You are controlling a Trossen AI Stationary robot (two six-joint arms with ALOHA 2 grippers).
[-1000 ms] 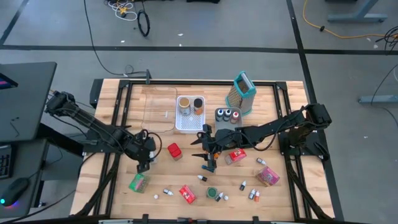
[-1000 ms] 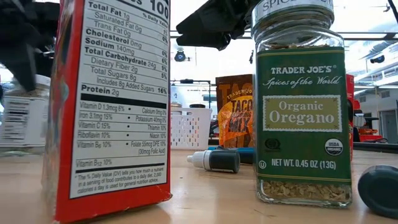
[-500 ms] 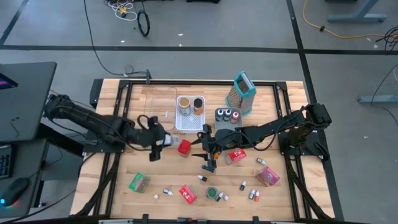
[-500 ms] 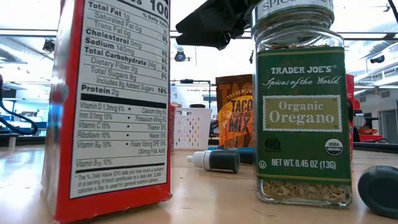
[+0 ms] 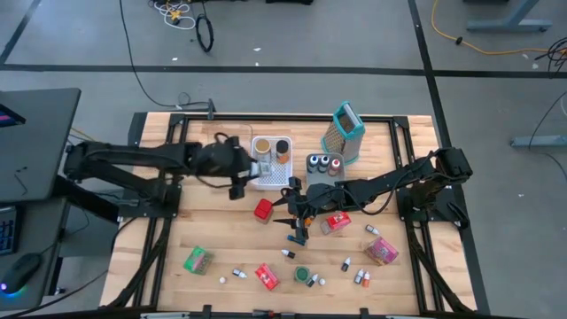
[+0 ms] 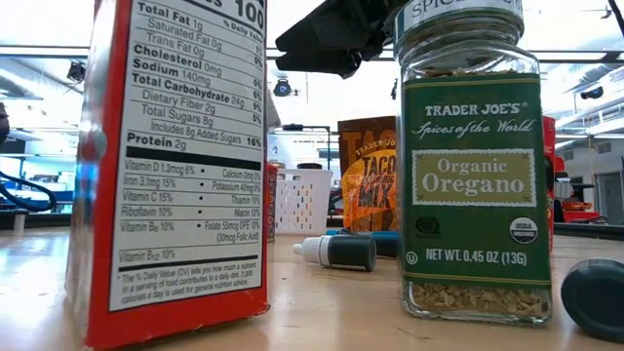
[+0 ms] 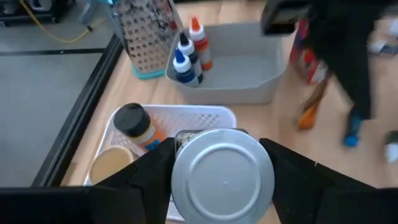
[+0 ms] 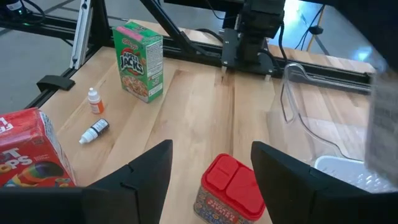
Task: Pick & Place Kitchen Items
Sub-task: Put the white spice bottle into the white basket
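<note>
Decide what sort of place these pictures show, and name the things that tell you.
Probably a robotics lab or workshop, not a kitchen. A wooden table in a black metal frame holds scattered groceries, two robot arms reach over it, cables trail across the grey concrete floor, and a desk with a mouse stands alongside.

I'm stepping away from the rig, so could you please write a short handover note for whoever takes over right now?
Left gripper: shut on a silver-lid jar, over the white basket.
Right gripper: open, hovering by the red-lid jar.
Done: two jars in the basket; bottles in the grey bin.
Left: release the silver-lid jar; then red-lid jar, green box, red box, pink packet, oregano jar, loose small bottles.
</note>
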